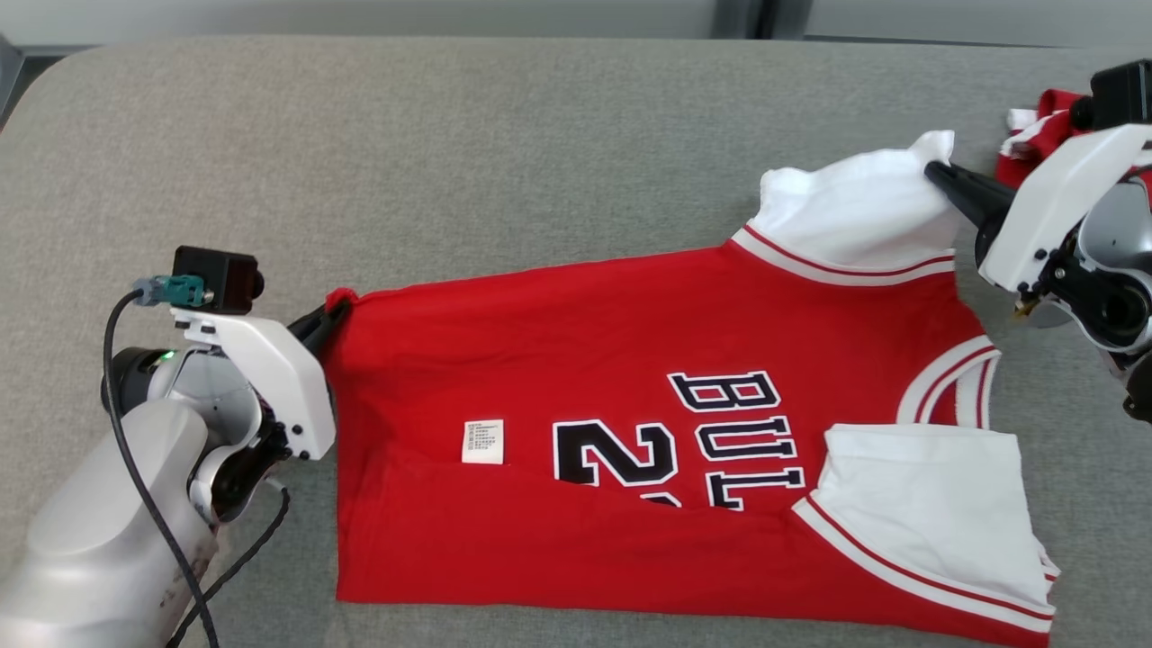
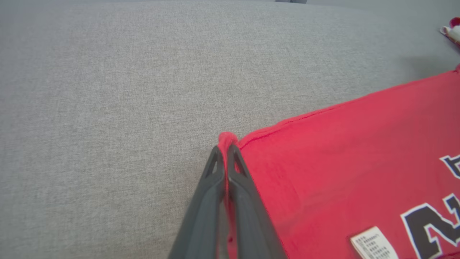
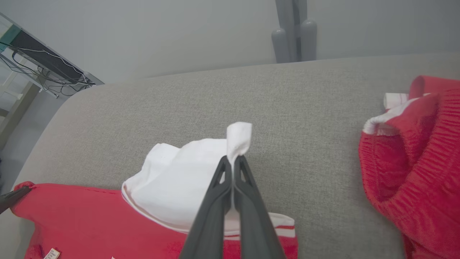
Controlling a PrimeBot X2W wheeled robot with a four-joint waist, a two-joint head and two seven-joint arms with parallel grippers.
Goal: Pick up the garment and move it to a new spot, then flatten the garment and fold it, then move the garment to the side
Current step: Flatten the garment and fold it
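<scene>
The garment (image 1: 621, 360) is a red jersey with white sleeves and black lettering, spread on the grey cushioned surface (image 1: 450, 153). My left gripper (image 1: 335, 313) is shut on the jersey's red hem corner (image 2: 227, 138) at the left. My right gripper (image 1: 934, 171) is shut on the tip of the far white sleeve (image 3: 239, 138) at the upper right, lifting it slightly. The near white sleeve (image 1: 927, 504) lies flat at the lower right. A white care label (image 1: 483, 441) shows on the red cloth.
A second red and white ribbed garment (image 3: 413, 158) lies bunched at the far right, close behind my right gripper. Open grey surface stretches above and to the left of the jersey. A grey post (image 3: 294, 32) stands behind the surface's far edge.
</scene>
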